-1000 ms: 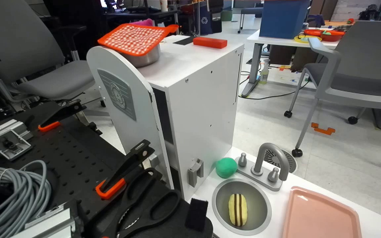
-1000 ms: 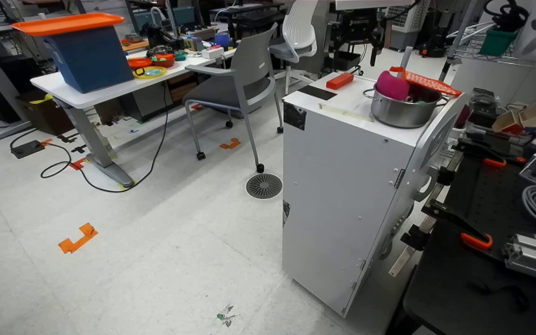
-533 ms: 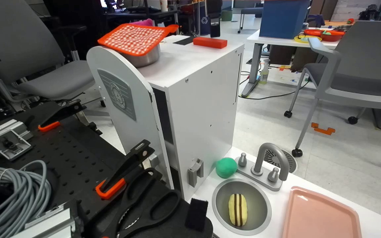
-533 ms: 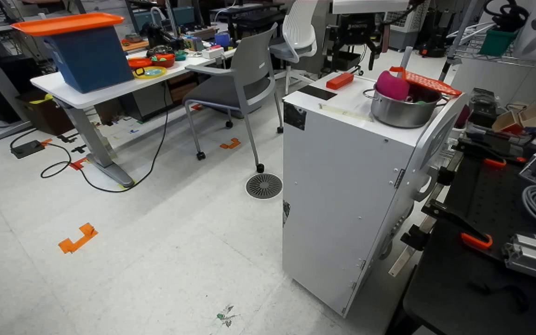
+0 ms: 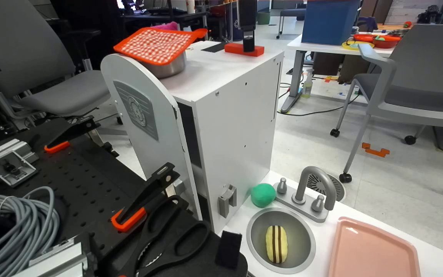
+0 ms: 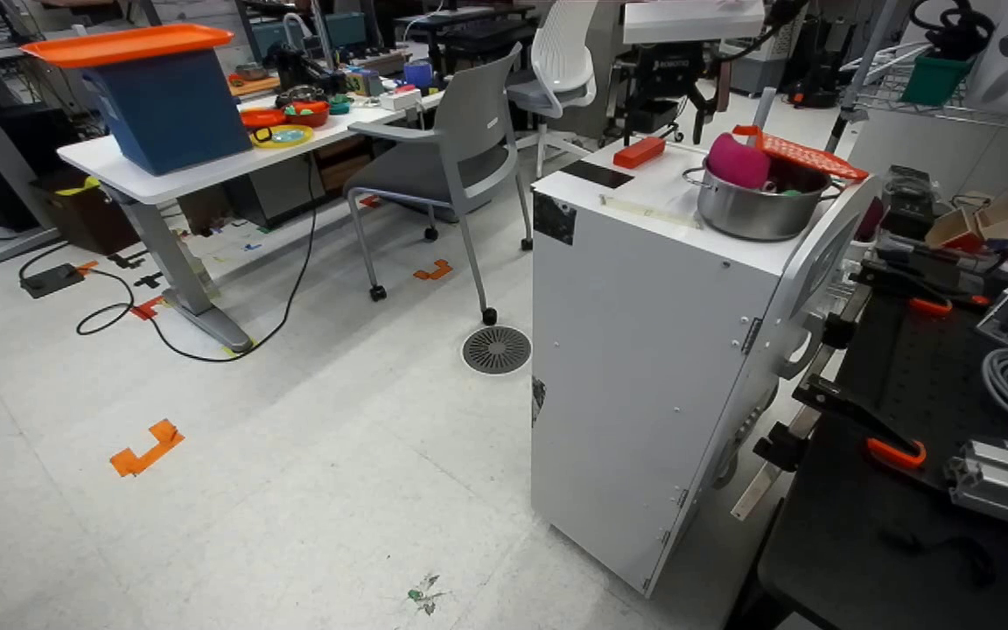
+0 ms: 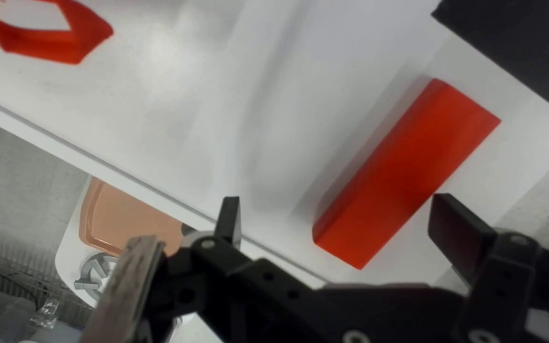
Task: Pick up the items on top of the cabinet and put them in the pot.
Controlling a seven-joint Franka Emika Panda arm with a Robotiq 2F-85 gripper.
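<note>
Wrist view: jaws apart, the end effector (image 7: 335, 210) faces a red block (image 7: 405, 176) seen aslant between them (nearer one) atop the cabinet (image 7: 169, 124), an angle that could twist it on closing.

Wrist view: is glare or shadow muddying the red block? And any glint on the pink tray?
In the wrist view, the red block has fairly crisp edges and a soft grey shadow along its upper-left side; glare patches lie on the white cabinet top, left of it; in an exterior view, a glint shows near the upper-left corner of the pink tray.
</note>
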